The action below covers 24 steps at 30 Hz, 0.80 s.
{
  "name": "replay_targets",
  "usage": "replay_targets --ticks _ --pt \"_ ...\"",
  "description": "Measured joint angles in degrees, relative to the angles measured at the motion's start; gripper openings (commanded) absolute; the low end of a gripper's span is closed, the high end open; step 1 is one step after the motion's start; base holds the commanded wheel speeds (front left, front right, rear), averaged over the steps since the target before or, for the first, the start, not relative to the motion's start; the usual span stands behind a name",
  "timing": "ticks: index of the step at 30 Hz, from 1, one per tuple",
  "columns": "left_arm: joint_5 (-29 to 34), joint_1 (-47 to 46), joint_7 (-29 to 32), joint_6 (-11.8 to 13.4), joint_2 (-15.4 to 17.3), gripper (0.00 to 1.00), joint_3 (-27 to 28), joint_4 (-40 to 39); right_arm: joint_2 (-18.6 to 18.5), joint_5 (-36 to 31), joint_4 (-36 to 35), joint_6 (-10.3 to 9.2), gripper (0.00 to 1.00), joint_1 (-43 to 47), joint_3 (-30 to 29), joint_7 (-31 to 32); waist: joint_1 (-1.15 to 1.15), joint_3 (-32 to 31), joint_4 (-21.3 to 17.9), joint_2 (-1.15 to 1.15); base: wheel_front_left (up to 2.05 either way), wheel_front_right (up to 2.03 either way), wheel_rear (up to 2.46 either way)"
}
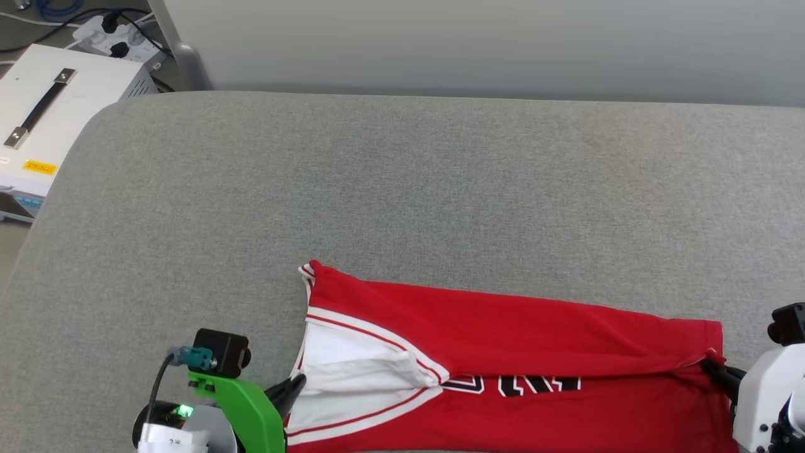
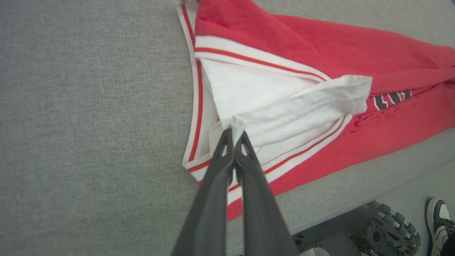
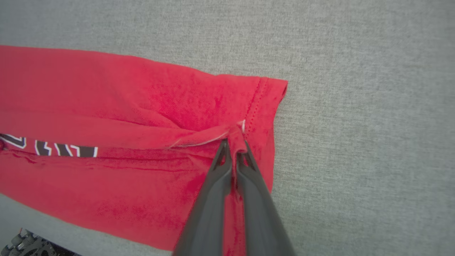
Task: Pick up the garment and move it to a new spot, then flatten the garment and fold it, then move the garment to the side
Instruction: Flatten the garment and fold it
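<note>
The garment [image 1: 503, 333], a red jersey with a white inner panel and striped trim, lies folded lengthwise along the near edge of the grey cushion. Black white-outlined lettering [image 1: 528, 384] peeks out under the folded-over flap. My left gripper [image 2: 234, 133] is shut on a white cloth edge [image 2: 238, 124] at the garment's left end; in the head view the left gripper [image 1: 295, 384] is at the lower left. My right gripper [image 3: 234, 144] is shut on a pinch of red hem [image 3: 236, 133] at the garment's right end, where the right gripper [image 1: 714, 365] meets the cloth in the head view.
The grey cushion [image 1: 402, 182] stretches wide behind the garment. A white box with a black handle [image 1: 50, 107] and a power strip [image 1: 116, 38] sit on the floor at far left. In the left wrist view the robot's wheeled base [image 2: 384, 224] and a person's shoe [image 2: 439, 220] lie beyond the cushion's near edge.
</note>
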Motion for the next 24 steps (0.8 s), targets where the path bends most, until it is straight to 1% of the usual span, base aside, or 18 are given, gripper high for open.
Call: replay_targets --ticks 3,8,9,10,11,15,17,19,22,24 --pt "-0.03 0.00 0.01 -1.83 -1.31 0.00 -1.11 3.64 -1.27 -0.96 0.42 0.01 0.00 0.15 2.15 -0.65 0.00 0.37 0.04 0.00 0.00 0.00 0.00" --pt "-0.02 -0.04 -0.15 -3.98 -3.60 0.00 -1.90 7.77 -2.41 -1.11 1.77 0.00 0.00 0.15 4.10 -2.10 0.00 0.79 0.07 0.00 0.00 0.00 0.00" --pt "0.13 -0.05 -0.15 -4.25 -3.87 0.37 -2.10 8.49 -2.55 -1.09 2.10 0.01 0.09 0.14 4.38 -2.11 0.00 0.86 0.04 0.00 0.00 0.00 0.00" --pt "0.40 -0.08 -0.16 -4.45 -4.07 1.00 -2.32 9.21 -2.65 -1.07 2.41 0.00 0.49 0.14 4.68 -2.15 0.00 0.87 0.02 0.00 0.00 0.00 0.00" --pt "0.43 -0.09 -0.16 -4.53 -4.23 1.00 -2.49 9.77 -2.72 -1.01 2.66 0.01 1.00 0.13 4.92 -2.30 0.00 0.82 0.02 0.00 0.00 0.00 0.00" --pt "1.48 -0.06 -0.18 -5.70 -4.60 1.00 -3.68 11.87 -3.21 -0.37 3.41 0.00 1.00 0.11 6.26 -2.35 0.00 0.02 -0.07 0.00 0.00 0.00 0.00" --pt "2.26 -0.04 -1.00 -5.71 -4.66 1.00 -3.64 12.70 -3.33 -0.02 3.52 0.00 1.00 0.11 6.54 -2.36 0.00 -0.61 -0.18 0.00 0.00 0.00 0.00" --pt "2.14 0.01 -3.13 -5.73 -4.82 1.00 -2.58 13.10 -3.52 0.23 3.47 0.00 1.00 0.13 6.31 -2.35 0.00 -1.47 -0.32 0.00 0.00 0.00 0.00" --pt "2.18 0.01 -7.16 -5.59 -4.86 1.00 -0.51 12.67 -3.28 1.57 2.79 0.00 1.00 0.24 4.27 -1.52 0.00 -2.72 -0.48 0.00 0.00 0.00 0.00" --pt "2.37 0.00 -10.46 -4.67 -4.82 1.00 1.31 11.93 -2.96 2.18 2.12 0.00 1.00 0.60 2.21 -0.12 0.00 -3.40 -0.57 0.00 0.00 0.00 0.00"
